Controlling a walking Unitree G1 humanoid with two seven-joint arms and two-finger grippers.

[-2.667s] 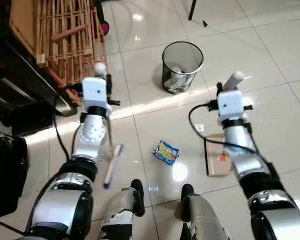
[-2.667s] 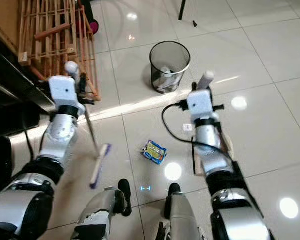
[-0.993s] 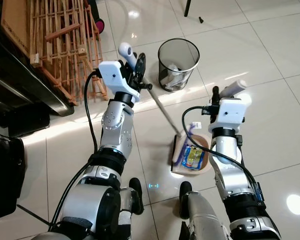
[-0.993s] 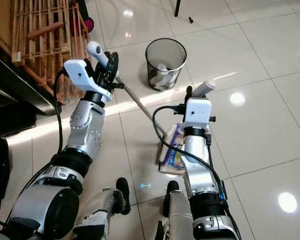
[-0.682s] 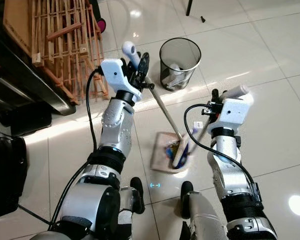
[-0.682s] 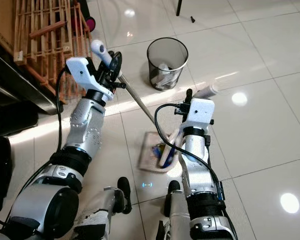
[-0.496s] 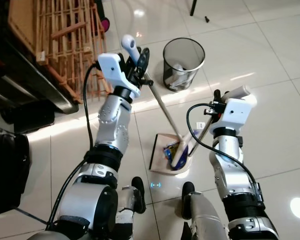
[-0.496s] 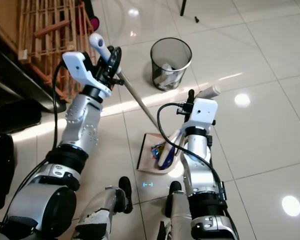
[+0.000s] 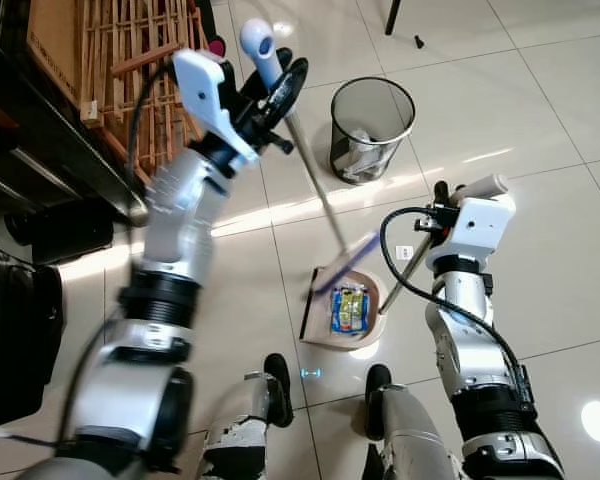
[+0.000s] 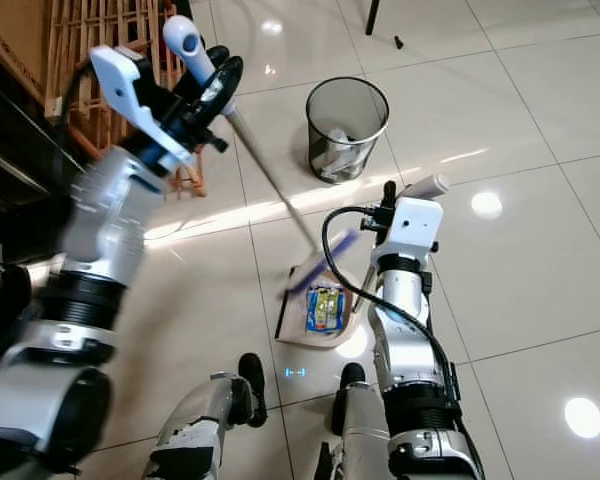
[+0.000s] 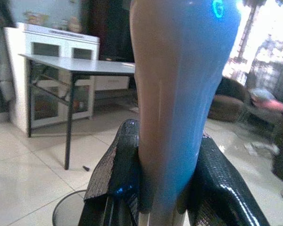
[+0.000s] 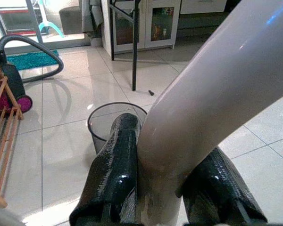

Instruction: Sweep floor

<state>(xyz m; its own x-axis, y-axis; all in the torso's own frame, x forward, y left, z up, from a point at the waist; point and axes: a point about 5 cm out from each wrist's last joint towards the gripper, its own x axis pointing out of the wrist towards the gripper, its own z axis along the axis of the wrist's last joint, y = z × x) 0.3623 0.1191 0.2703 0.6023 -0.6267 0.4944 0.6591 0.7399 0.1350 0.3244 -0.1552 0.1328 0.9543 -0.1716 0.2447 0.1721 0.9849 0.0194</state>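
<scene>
Left eye view: snack packet (image 9: pixel 349 309) lies in dustpan (image 9: pixel 320 330); bin (image 9: pixel 371 130) holds paper. Raised left gripper (image 9: pixel 273 82) pinches broom (image 9: pixel 315 195); right gripper (image 9: pixel 442 192) pinches dustpan handle (image 9: pixel 412 262).

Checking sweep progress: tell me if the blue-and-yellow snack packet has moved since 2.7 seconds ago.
Yes. The blue-and-yellow snack packet lay on bare tile then; it now lies on the tan dustpan.

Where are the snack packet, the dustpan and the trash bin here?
snack packet (image 9: pixel 349 309), left eye view, middle of wrapper.
dustpan (image 9: pixel 314 316), left eye view, bare left side.
trash bin (image 9: pixel 373 105), left eye view, front of rim.
</scene>
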